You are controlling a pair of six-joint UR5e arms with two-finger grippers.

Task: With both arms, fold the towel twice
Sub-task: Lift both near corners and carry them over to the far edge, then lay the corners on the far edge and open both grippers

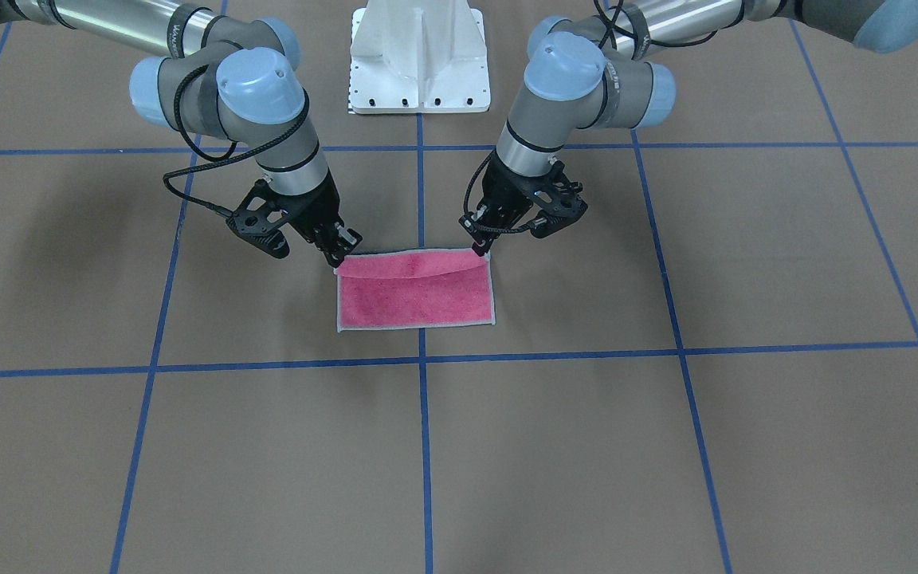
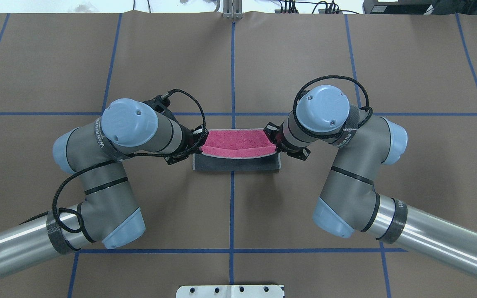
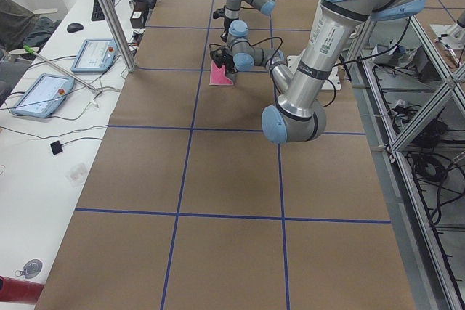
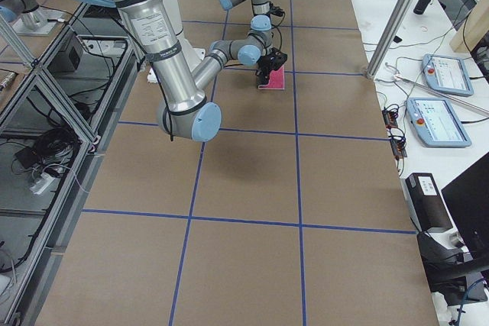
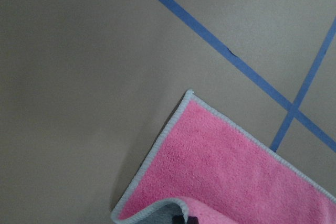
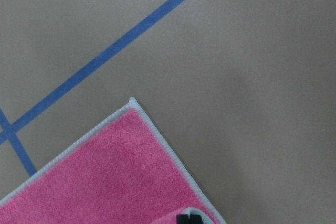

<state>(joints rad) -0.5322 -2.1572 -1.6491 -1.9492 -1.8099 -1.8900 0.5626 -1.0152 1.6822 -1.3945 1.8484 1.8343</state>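
Observation:
The towel (image 1: 415, 303) lies at the table's middle, pink face up. Its edge nearest the robot is lifted and curls over, and the grey underside (image 2: 236, 164) shows below the pink face (image 2: 236, 140) in the overhead view. My left gripper (image 1: 479, 249) is shut on one lifted corner, and it also shows in the overhead view (image 2: 200, 145). My right gripper (image 1: 338, 257) is shut on the other lifted corner, also seen from overhead (image 2: 273, 142). Both wrist views show the pink face and a far corner lying flat: the left wrist view (image 5: 220, 177) and the right wrist view (image 6: 105, 177).
The white pedestal base (image 1: 419, 64) stands behind the towel on the robot's side. Blue tape lines (image 1: 421, 363) cross the brown table cover. Side benches hold tablets (image 3: 40, 94) and an aluminium post (image 4: 393, 24) beyond the table's far edge.

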